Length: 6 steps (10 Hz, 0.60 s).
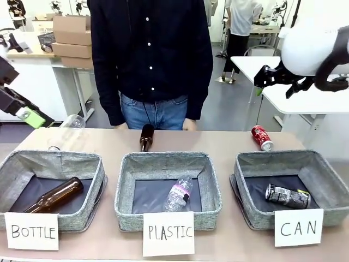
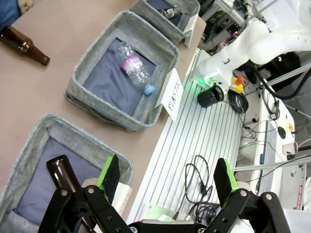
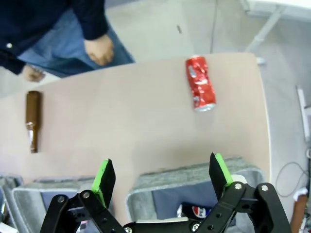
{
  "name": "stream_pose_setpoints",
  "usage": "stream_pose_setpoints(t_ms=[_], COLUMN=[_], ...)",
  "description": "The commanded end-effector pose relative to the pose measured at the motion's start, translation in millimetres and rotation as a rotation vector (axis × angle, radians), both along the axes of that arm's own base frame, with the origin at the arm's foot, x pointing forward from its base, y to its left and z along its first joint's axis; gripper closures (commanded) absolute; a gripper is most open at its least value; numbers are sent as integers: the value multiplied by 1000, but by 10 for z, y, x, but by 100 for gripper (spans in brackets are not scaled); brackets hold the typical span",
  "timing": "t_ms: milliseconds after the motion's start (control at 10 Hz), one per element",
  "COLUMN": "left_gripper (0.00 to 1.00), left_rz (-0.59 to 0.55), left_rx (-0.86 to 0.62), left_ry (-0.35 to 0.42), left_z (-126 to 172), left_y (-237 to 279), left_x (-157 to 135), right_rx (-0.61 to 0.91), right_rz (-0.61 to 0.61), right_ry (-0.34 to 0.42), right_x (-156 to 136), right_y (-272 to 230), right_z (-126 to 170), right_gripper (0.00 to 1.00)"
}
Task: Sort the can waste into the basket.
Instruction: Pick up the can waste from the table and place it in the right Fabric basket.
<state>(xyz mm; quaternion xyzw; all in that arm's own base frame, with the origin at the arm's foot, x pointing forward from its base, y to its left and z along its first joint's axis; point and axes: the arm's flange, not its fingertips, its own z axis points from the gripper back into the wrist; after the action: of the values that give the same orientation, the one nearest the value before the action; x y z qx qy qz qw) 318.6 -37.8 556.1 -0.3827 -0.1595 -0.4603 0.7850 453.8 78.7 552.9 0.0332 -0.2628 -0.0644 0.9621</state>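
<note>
Lying on its side on the tan table (image 1: pixel 218 143), the red can (image 1: pixel 262 137) sits just beyond the far rim of the CAN basket (image 1: pixel 323 176). The black-and-silver can (image 1: pixel 287 196) lies inside that basket, behind the "CAN" card (image 1: pixel 298 227).

Nearby:
- One brown bottle (image 1: pixel 146 137) lies loose on the table in front of the person (image 1: pixel 150 54).
- A clear bottle (image 1: pixel 179 193) lies in the PLASTIC basket (image 1: pixel 122 188).
- Another brown bottle (image 1: pixel 54 195) lies in the BOTTLE basket (image 1: pixel 8 169).

Nothing lies between the red can and the CAN basket.

Cardboard boxes (image 1: pixel 71 34) are stacked behind.

The left gripper (image 2: pixel 167 170) hangs with its jaws wide apart and empty over the BOTTLE basket's near edge. The left wrist view adds a slotted bench with cables (image 2: pixel 199 170). The right gripper (image 3: pixel 160 167) is also spread and empty, above the CAN basket.
</note>
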Motion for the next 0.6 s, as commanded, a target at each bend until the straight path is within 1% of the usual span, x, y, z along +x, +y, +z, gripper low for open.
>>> stream_pose_setpoints(t_ms=[0,100,300,400,500], left_gripper=[0,0,0,0,0], left_rz=[11,11,11,11,11], left_rx=[-22,-22,-22,-22,-22], left_ry=[-5,-5,-5,-5,-5], left_z=[-6,-6,-6,-6,-6], left_y=[-20,-20,-20,-20,-20], left_x=[-15,-15,-15,-15,-15], right_rx=[-84,-104,-139,-140,-128], right_rz=[-92,-115,-112,-67,-42], right_ry=[98,146,199,261,301], right_x=[343,552,854,1034,1184], right_y=[-118,-190,-324,-380,-426], right_z=[-139,-319,-647,-859,-1060], right_gripper=[0,0,0,0,0])
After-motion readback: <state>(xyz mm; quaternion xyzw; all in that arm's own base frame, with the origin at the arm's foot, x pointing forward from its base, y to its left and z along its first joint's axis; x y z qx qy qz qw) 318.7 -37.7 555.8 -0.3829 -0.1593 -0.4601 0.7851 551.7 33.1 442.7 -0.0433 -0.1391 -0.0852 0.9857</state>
